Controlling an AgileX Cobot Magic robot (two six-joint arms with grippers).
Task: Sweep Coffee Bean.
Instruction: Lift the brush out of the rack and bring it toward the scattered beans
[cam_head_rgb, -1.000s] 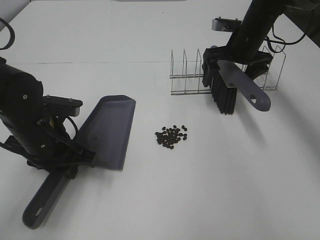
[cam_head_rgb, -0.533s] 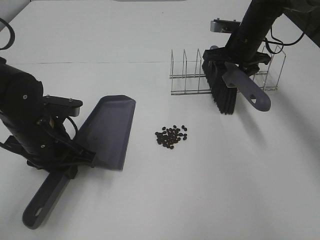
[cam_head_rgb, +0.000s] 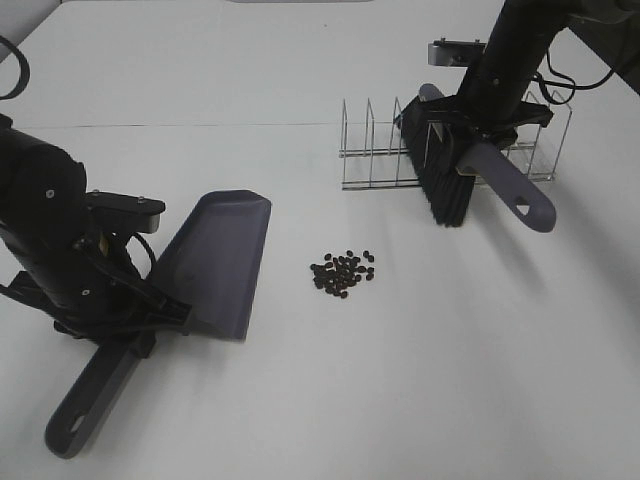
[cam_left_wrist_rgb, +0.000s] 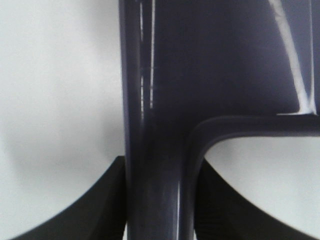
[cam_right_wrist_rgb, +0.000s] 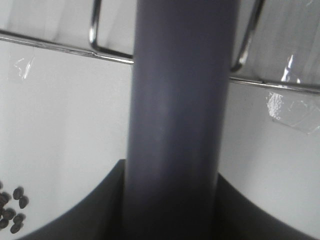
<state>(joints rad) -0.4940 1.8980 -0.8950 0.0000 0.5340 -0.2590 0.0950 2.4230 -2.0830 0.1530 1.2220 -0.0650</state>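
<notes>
The left gripper (cam_head_rgb: 128, 318) was clamped tight on the handle of the grey-purple dustpan (cam_head_rgb: 220, 260), whose pan rested on the table ahead of the jaws. The right gripper (cam_head_rgb: 478, 130) was closed around the handle of the brush (cam_head_rgb: 447, 190), whose bristles hung down at the wire rack (cam_head_rgb: 375, 150) just beside the jaws. The coffee bean (cam_head_rgb: 342, 272) pile lay on the white table (cam_head_rgb: 420, 380) between the two grippers, apart from the pan and well apart from the bristles.

table (cam_head_rgb: 450, 350): white
coffee bean (cam_head_rgb: 343, 273): lay piled at centre
dustpan (cam_head_rgb: 220, 265): rested left of centre
wire rack (cam_head_rgb: 375, 155): stood upper right
</notes>
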